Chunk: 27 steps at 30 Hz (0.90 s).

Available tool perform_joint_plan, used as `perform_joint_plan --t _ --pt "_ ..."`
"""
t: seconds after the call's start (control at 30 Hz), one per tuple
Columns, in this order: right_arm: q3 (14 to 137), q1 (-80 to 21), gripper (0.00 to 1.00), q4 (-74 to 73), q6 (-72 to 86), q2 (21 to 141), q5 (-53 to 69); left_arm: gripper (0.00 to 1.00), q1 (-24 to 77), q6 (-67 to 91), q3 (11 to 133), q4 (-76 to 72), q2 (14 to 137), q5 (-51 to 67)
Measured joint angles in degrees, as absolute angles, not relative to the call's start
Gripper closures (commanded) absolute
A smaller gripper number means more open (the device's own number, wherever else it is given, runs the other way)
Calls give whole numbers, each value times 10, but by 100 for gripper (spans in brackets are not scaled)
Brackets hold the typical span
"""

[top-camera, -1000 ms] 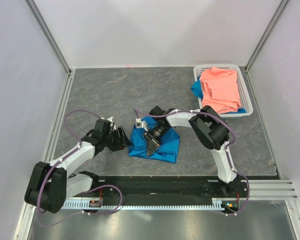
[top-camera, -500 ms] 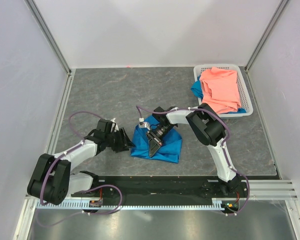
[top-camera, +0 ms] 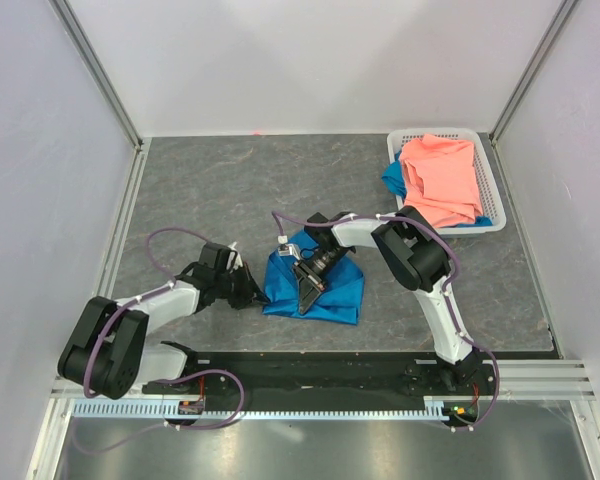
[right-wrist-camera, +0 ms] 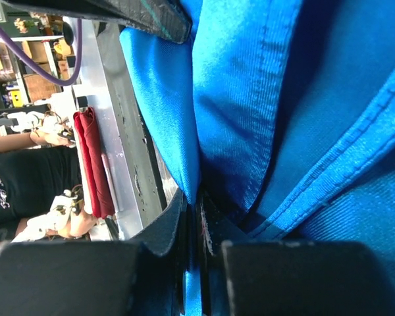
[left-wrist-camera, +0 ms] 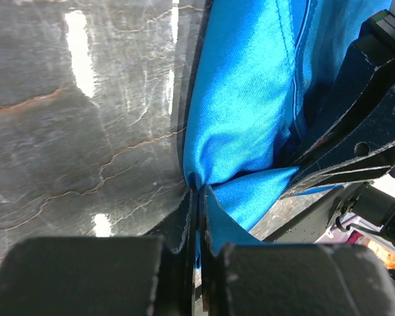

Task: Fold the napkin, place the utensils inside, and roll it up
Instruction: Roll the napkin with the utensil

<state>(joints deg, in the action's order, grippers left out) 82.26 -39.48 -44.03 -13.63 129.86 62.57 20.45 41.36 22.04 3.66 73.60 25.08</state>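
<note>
The bright blue napkin (top-camera: pixel 325 285) lies bunched on the grey table in front of the arms. My left gripper (top-camera: pixel 254 291) sits low at its left edge, shut on a pinch of the blue cloth (left-wrist-camera: pixel 243 112), which shows between the closed fingertips (left-wrist-camera: pixel 184 217). My right gripper (top-camera: pixel 306 293) comes down at the napkin's near edge and is shut on a fold of it (right-wrist-camera: pixel 283 99). In the left wrist view the right gripper's black body (left-wrist-camera: pixel 355 131) stands close on the right. The utensils are out of view.
A white basket (top-camera: pixel 394 152) stands at the back right, holding a salmon-pink cloth (top-camera: pixel 440 180) with a blue scrap (top-camera: pixel 391 180) peeking out beneath it. Walls close in the table on the left, back and right. A black rail (top-camera: pixel 320 370) runs along the near edge.
My left gripper slid right to the napkin's left edge and closed on the cloth. The right gripper kept its hold on the napkin and shifted only slightly.
</note>
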Motion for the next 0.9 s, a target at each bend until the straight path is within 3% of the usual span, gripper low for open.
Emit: perform_joint_plan --t 0.07,0.2,0.47,0.67,0.9 --pt "826 -395 80 -446 -133 1298 619 98 206 414 220 30 740 255" --pt "828 -395 63 -450 -118 1284 595 98 208 413 222 26 745 258" --pt "814 -394 45 -391 -97 1171 456 98 208 412 226 29 750 260" --pt "738 -426 40 -321 -92 1027 310 98 210 409 231 35 753 260" --pt "597 -585 39 -211 -99 930 98 98 211 399 246 60 759 256"
